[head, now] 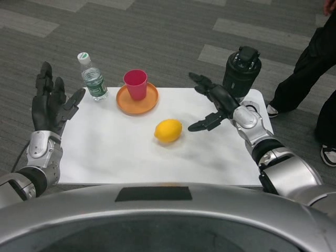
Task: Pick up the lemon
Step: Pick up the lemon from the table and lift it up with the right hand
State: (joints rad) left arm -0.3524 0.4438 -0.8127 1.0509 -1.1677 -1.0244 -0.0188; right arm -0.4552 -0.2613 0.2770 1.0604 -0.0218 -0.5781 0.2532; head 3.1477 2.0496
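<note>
A yellow lemon (pixel 168 130) lies near the middle of the white table (pixel 121 157). My right hand (pixel 214 103) hovers just to its right with fingers spread apart, holding nothing and not touching the lemon. At the table's left edge my left hand (pixel 51 102) is raised with its fingers apart and nothing in it.
An orange plate (pixel 150 101) with a pink cup (pixel 136 83) on it stands behind the lemon. A clear water bottle (pixel 93 77) with a white cap stands at the back left corner. A black device (pixel 241 70) is behind my right hand. A person's legs (pixel 310 73) are at the far right.
</note>
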